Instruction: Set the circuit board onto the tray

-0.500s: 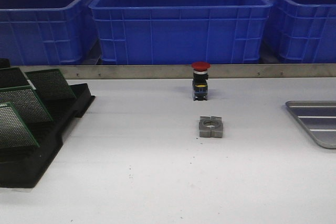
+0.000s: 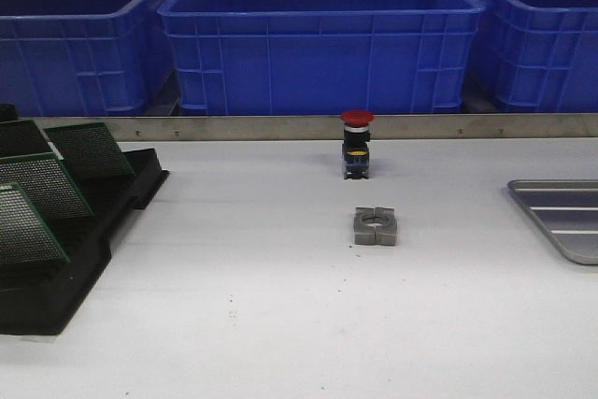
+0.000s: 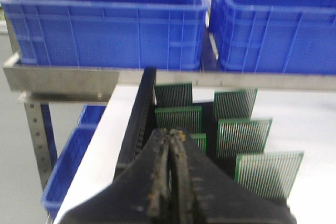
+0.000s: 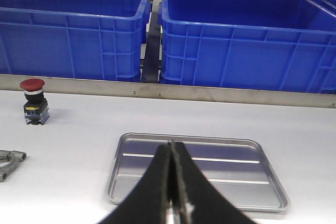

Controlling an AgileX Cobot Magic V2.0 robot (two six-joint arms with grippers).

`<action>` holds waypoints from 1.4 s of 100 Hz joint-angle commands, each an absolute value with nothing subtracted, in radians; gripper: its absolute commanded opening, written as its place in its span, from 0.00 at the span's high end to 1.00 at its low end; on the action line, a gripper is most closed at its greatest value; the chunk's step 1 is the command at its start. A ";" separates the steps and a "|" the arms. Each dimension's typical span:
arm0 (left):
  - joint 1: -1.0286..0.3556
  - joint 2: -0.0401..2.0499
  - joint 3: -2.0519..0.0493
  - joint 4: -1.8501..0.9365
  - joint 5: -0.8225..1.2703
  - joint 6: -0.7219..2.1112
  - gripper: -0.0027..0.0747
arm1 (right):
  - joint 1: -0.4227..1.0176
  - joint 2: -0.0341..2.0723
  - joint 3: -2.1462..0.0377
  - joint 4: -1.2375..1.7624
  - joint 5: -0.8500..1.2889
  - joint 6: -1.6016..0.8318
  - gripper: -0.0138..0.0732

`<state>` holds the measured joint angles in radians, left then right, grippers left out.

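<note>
The green circuit boards (image 3: 231, 103) stood upright in the black rack (image 2: 56, 277) just ahead of the left gripper (image 3: 171, 140), whose fingers were closed and empty, while the right gripper (image 4: 173, 153), likewise closed, was held short of the tray (image 4: 197, 199).

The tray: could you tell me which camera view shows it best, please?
The right wrist view: the whole tray shows there, rim, rounded corners and ridged floor, bare, beyond the shut right gripper. The front view cuts it off at the right edge; the left wrist view misses it.

I see green boards (image 2: 37, 189) in a black rack (image 2: 70, 259) at left, a red button (image 2: 356, 144) mid-frame, and the tray (image 2: 561, 217) at right edge.
</note>
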<state>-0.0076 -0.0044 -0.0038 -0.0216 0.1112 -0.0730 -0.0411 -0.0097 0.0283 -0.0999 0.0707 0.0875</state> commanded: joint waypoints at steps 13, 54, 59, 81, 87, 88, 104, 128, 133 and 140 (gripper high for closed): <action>-0.004 -0.038 -0.002 -0.029 -0.018 -0.081 0.99 | -0.049 -0.030 0.029 -0.106 -0.010 0.082 0.91; -0.004 0.092 -0.332 -0.037 0.401 -0.081 0.99 | -0.049 -0.030 0.029 -0.106 -0.010 0.082 0.91; -0.004 0.138 -0.368 -0.037 0.442 -0.081 0.99 | -0.049 -0.030 0.029 -0.106 -0.010 0.082 0.91; -0.004 0.369 -0.515 -0.041 0.573 -0.065 0.97 | -0.049 -0.030 0.029 -0.106 -0.010 0.082 0.91; -0.004 0.426 -0.542 -0.068 0.588 -0.027 0.92 | -0.049 -0.030 0.029 -0.106 -0.010 0.082 0.91; -0.004 0.440 -0.548 -0.073 0.588 -0.019 0.91 | -0.049 -0.030 0.029 -0.106 -0.010 0.082 0.91; -0.004 0.580 -0.599 -0.234 0.590 0.255 0.61 | -0.049 -0.030 0.029 -0.106 -0.010 0.082 0.91; -0.004 0.757 -0.671 -0.467 0.668 0.819 0.46 | -0.049 -0.030 0.029 -0.106 -0.010 0.082 0.91; -0.004 0.793 -0.690 -0.503 0.694 0.916 0.46 | -0.049 -0.030 0.029 -0.106 -0.010 0.082 0.91; -0.004 0.840 -0.717 -0.543 0.726 1.039 0.46 | -0.049 -0.030 0.029 -0.106 -0.010 0.082 0.91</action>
